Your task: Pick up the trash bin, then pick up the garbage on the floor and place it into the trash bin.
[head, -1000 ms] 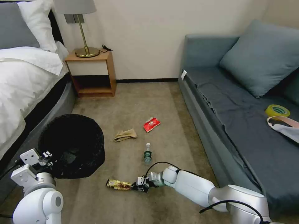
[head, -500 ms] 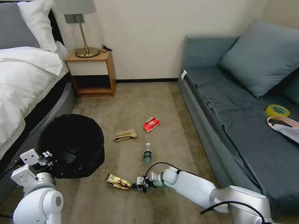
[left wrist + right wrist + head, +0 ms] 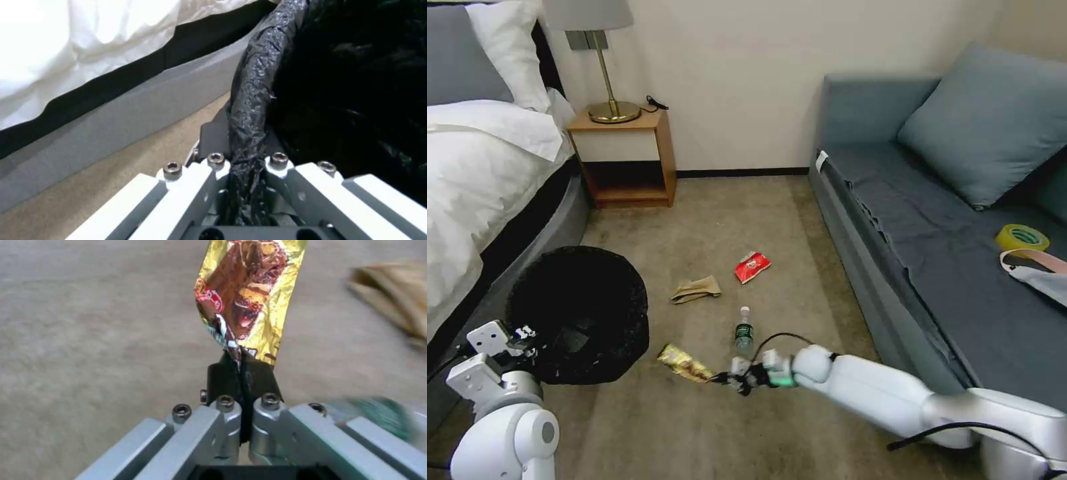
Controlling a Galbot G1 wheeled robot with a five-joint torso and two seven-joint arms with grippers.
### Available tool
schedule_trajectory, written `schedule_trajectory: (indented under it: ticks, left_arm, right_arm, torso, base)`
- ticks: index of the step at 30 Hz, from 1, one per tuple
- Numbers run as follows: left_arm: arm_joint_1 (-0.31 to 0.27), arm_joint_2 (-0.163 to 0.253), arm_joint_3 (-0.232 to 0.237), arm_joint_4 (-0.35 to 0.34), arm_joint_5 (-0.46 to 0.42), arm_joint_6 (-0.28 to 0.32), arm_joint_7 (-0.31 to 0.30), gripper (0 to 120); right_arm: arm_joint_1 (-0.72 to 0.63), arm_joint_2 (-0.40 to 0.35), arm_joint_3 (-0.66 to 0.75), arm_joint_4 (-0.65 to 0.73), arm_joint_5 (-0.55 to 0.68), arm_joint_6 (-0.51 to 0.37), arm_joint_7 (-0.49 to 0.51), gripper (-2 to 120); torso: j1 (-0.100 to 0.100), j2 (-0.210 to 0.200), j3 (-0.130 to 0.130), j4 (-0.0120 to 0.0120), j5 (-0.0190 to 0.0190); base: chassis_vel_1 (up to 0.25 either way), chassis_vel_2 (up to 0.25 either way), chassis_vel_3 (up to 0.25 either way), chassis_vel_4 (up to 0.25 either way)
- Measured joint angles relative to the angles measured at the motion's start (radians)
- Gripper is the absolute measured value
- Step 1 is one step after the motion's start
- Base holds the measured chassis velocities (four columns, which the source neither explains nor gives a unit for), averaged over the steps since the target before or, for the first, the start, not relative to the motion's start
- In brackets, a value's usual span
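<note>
From the head camera, the right gripper [image 3: 725, 379] is hanging low over the carpet [image 3: 727, 213], its fingers pinching one end of the gold-brown snack wrapper [image 3: 684, 363]. The wrapper's long axis is running from the gripper up and to the robot's left, its free end pointing toward the trash bin [image 3: 579, 312] (near it, but not touching). The bin, lined with a black bag, is sitting beside the bed [image 3: 480, 173], with the left gripper [image 3: 527, 333] at its near rim. On the carpet beyond, the small bottle [image 3: 744, 332] is lying with its white cap pointing away from the robot, and the crumpled paper bag [image 3: 696, 289] and red snack packet [image 3: 752, 266] are lying farther off.

In the left wrist view, the left gripper [image 3: 247, 168] is clamping its fingers on the bag-covered rim of the bin [image 3: 253, 86].

In the right wrist view, the right gripper [image 3: 241, 373] is squeezing its dark fingertips [image 3: 222, 376] shut on the wrapper's [image 3: 249, 290] crimped end, the wrapper stretching straight away from the fingers. The paper bag [image 3: 391, 293] is lying off to one side.
</note>
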Motion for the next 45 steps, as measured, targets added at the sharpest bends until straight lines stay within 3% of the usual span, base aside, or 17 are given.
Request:
schedule_trajectory:
  ticks: [7,11,20,26,30,45]
  left_arm:
    - [0.008,0.008,0.008,0.004,0.002,-0.001,-0.001,3]
    - [0.014,0.01,0.018,0.008,0.007,-0.001,-0.002,3]
    - [0.022,0.005,0.043,0.004,0.011,-0.003,-0.002,3]
    - [0.025,-0.005,0.062,0.001,0.027,-0.005,-0.002,3]
    - [0.024,-0.009,0.069,-0.004,0.031,-0.005,-0.002,3]
    - [0.024,-0.014,0.097,-0.023,0.058,-0.005,0.003,3]
  right_arm:
    - [-0.002,-0.125,0.09,0.117,0.071,0.032,0.038,0]
    - [-0.004,-0.181,0.142,0.289,0.142,0.008,0.109,0]
    - [0.028,-0.208,0.18,0.533,0.287,-0.057,0.238,0]
    - [0.047,-0.156,0.133,0.701,0.361,-0.123,0.381,0]
    - [0.076,-0.121,0.082,0.732,0.385,-0.153,0.434,0]
    - [0.21,0.009,-0.088,0.59,0.384,-0.173,0.478,0]
  torso:
    - [0.0,0.0,0.0,0.0002,0.0]
    - [0.0,0.0,0.0,0.0002,-0.0001]
    - [0.0,0.0,0.0,0.0003,-0.0002]
    - [0.0,0.0,0.0,0.0003,-0.0003]
    - [0.0,0.0,0.0,0.0003,-0.0003]
    - [0.0,0.0,0.0,0.0004,-0.0002]
  base:
    - [0.0,0.0,0.0,0.0]
    - [0.0,0.0,0.0,0.0]
    - [0.0,0.0,0.0,0.0]
    - [0.0,0.0,0.0,0.0]
    - [0.0,0.0,0.0,0.0]
    - [0.0,0.0,0.0,0.0]
